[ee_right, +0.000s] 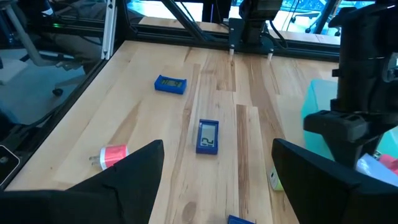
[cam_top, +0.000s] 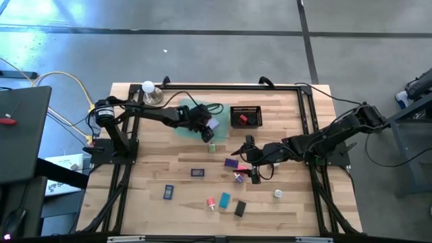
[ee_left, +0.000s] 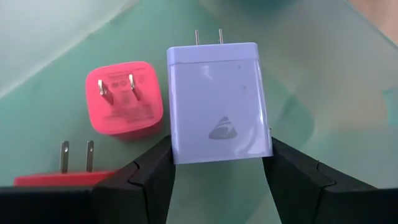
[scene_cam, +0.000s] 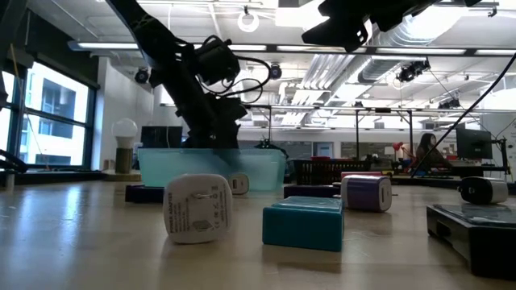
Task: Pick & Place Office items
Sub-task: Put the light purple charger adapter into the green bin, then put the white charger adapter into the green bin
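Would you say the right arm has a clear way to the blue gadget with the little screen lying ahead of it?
Probably yes: the right gripper is open, and the blue gadget lies alone on bare table straight ahead, with nothing between.

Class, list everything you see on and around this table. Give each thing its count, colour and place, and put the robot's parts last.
tray: one, translucent green, back of the table under the left arm
red chargers: two, red, lying in the tray
lavender charger: one, pale purple, held above the tray
basket: one, black mesh, beside the tray, something red inside
blue devices: two, blue, flat on the open table
teal block: one, teal, near the table's front
red and white charger: one, red with a white pronged face, beside the teal block
lamp bulb: one, white, back corner
left gripper: one, dark, shut on the lavender charger
right gripper: one, dark, open above mid-table
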